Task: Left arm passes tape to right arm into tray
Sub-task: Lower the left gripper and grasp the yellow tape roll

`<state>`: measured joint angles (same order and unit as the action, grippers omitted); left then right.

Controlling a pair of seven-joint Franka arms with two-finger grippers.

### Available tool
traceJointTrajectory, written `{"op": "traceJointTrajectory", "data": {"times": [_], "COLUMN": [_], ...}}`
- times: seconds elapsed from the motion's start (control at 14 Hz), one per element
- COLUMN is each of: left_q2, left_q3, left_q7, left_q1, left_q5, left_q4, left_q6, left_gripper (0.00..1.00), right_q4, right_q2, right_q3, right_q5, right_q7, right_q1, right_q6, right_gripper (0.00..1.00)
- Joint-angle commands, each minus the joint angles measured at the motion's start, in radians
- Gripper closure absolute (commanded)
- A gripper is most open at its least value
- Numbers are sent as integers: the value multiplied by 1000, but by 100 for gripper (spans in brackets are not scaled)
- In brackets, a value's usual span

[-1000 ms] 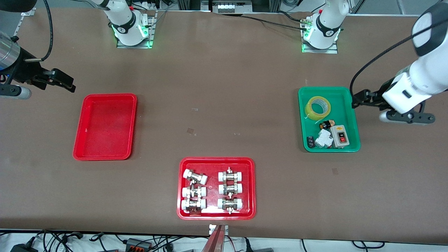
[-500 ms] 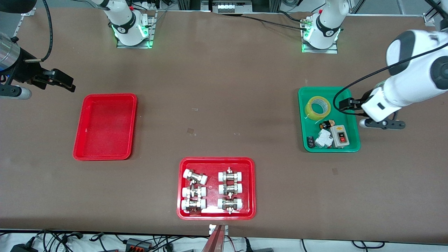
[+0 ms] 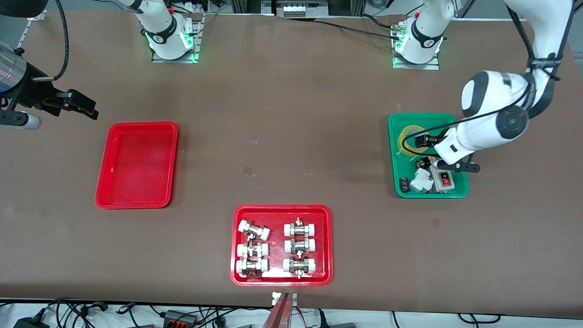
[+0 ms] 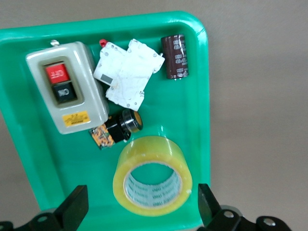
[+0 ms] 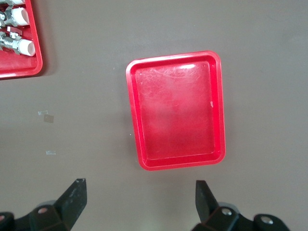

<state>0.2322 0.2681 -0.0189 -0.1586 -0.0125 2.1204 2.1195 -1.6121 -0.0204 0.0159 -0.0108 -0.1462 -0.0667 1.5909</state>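
The left hand (image 4: 139,209), fingers apart, hangs over the translucent yellow ring-shaped tape roll (image 4: 153,176) in the green plastic tray (image 4: 199,96); the right hand (image 5: 139,202), also spread, waits over the tabletop (image 5: 264,57) beside the plain red rectangular tray (image 5: 176,110).

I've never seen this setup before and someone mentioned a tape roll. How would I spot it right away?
Find the green tray at the left arm's end of the table. The tape lies flat in the part of it farther from the front camera, under the left end effector, which is open. It is the only translucent yellow ring there; its neighbours are a grey switch box and small electrical parts.
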Motion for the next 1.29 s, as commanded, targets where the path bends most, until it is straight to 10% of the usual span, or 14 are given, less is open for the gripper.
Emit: {"op": "traceJointTrajectory", "data": {"times": [0.0,0.86,1.21], "left_q2": [13,85,99], "left_q3": [8,6,2], "left_q7": [14,14,14], "left_q1": [5,-55,-70], "left_q5": [-67,-73,-73], "left_q4": [61,158,158], "left_q6": [51,137,143], "left_gripper": [0,1,52], "right_q4": [3,3,3], "right_q2": [2,2,2], "right_q3": [-4,-4,-4], "right_q5": [-3,-5,-5], "right_q7": [-1,-4,-4], "right_q1": [10,10,10], "right_q6": [-11,-9,-11], "right_gripper": [0,0,0]}}
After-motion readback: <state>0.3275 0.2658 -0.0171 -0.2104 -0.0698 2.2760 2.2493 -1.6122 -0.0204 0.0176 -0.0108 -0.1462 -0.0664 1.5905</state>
